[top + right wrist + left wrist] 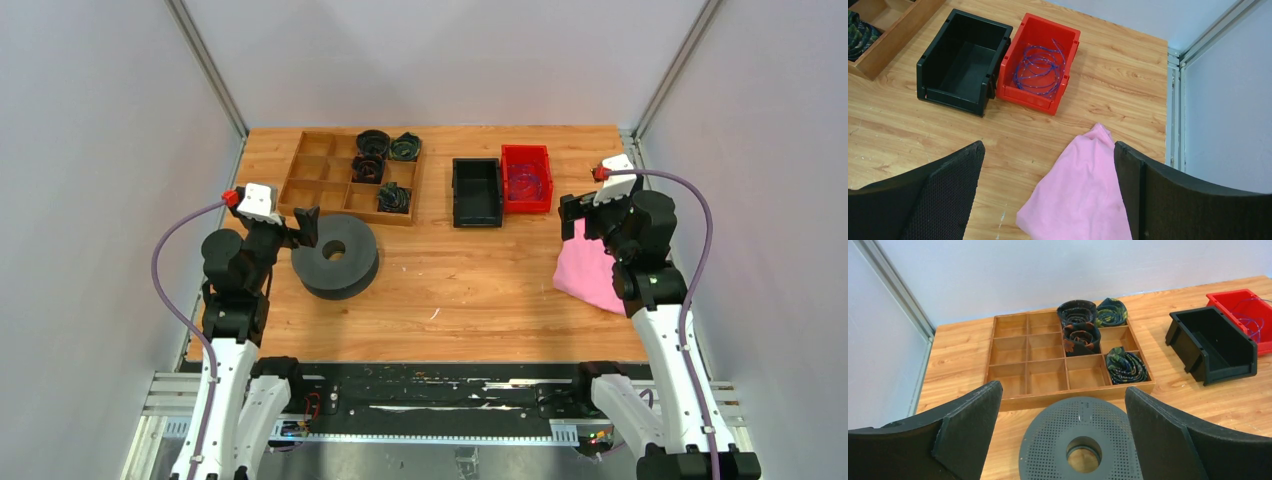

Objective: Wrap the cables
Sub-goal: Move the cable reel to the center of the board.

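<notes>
Thin dark blue cables (1038, 70) loose in red plastic bin (1028, 97), beside black plastic bin (953, 97). Wide open and empty: left pincer (1063, 394) by big grey perforated spool (1048, 450), right pincer (1048, 147) above pink cloth (1078, 190) on wooden desk (1128, 75).

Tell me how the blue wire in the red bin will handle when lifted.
The wire lies in loose tangled loops, so it is probably floppy and would dangle. It looks very thin, so likely light and apt to slip from a grip. Loops may snag the red bin rim.
</notes>
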Tool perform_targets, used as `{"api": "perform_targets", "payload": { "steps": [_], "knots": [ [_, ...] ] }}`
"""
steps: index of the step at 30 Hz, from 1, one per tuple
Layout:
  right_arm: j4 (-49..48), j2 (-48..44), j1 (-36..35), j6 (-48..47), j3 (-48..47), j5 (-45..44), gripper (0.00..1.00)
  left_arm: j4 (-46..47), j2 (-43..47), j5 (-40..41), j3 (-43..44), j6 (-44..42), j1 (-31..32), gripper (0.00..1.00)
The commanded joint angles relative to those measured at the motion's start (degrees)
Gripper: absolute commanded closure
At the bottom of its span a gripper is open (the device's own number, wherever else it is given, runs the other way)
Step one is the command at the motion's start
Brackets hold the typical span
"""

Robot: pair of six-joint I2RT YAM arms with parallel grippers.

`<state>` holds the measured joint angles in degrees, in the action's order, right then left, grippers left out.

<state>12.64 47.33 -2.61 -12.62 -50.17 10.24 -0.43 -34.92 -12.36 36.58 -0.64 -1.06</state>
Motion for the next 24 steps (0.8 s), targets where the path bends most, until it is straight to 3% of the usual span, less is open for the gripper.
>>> {"api": "perform_targets", "payload": {
  "steps": [1,24],
  "knots": [
    [-2.0,-1.0,-1.0,0.1,0.9,0.1,0.01,2.3,0.9,-0.2,-0.3,-0.3,-0.7,0.02],
    [-1.7,-1.3,-1.1,-1.1,1.4,-1.0,0.01,-1.3,0.4,-0.2,1.8,-3.0,-0.7,0.02]
  ]
}}
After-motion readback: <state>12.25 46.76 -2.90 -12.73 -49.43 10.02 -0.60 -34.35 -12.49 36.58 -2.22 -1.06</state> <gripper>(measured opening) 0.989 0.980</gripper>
